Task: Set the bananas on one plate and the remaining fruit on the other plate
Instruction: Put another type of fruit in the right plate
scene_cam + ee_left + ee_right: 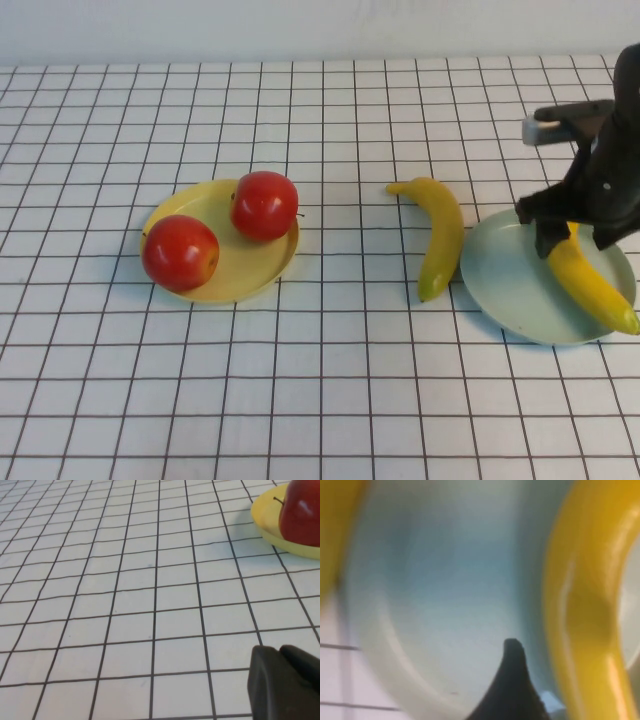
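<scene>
— Where are your pincers?

— My right gripper [572, 238] is low over the pale blue-green plate [505, 285], near the right edge of the desk. Its fingers stand on either side of the upper end of a banana [592, 287] that lies on that plate, its far tip running out over the rim toward the right edge. From my right wrist I see one dark fingertip [512, 680] over the plate [445, 605] with the banana [580, 610] just beside it; whether the fingers are pressed on the fruit or apart from it, I cannot tell.

— And the left one?

— My left gripper [285, 682] shows only in its own wrist view, as a dark tip low over the checked desk [125, 605], well apart from the fruit; it is closed, with nothing in it.

— The rest of the fruit?

— The second banana [438, 232] lies on the desk [320, 400] just beside the blue-green plate, on its left, near the middle. Both apples, one [180, 252] nearer me and one [264, 205] further back, sit on the yellow plate [245, 275] toward the left side of the desk.
</scene>
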